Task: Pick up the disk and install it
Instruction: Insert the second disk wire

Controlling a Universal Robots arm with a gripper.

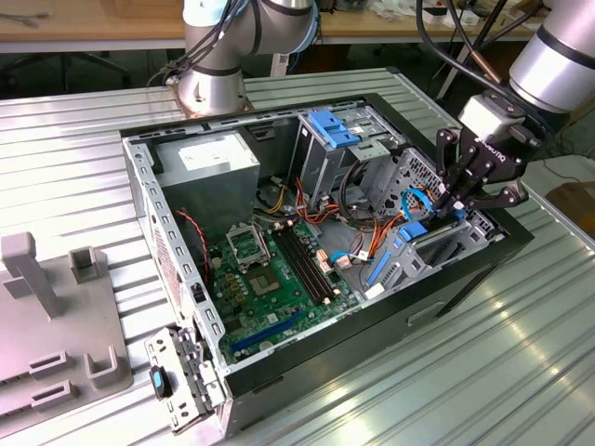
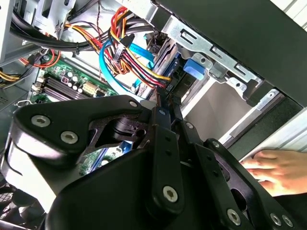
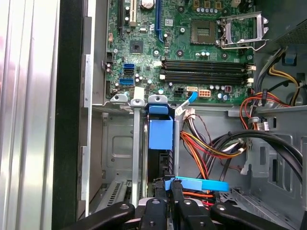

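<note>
We see the gripper (image 1: 457, 206) with its jaws pressed close together at the edge of the disk (image 3: 160, 136), which stands on edge in a slot at the corner of the open computer case (image 1: 483, 255); from these angles we cannot tell whether the fingers (image 3: 178, 194) truly pinch the disk's rear end or only bear against it. In the first wrist view the blue carrier sits between two grey metal guide rails (image 3: 136, 143), and the disk looks partly seated, so we judge the insertion to be under way rather than finished.

To do this step well, we would keep the disk square to the rails and push straight along them, watching that the flat blue cable (image 3: 199, 184) lying across the fingers and the bundle of coloured wires (image 3: 206, 146) just beside the slot do not get trapped.

Inside the case lie the green circuit board (image 1: 274, 283), a grey power supply box (image 1: 209, 172) and a metal cage with a blue bracket (image 1: 333, 128) on top. A person's hand (image 2: 278, 171) rests outside the case wall.
</note>
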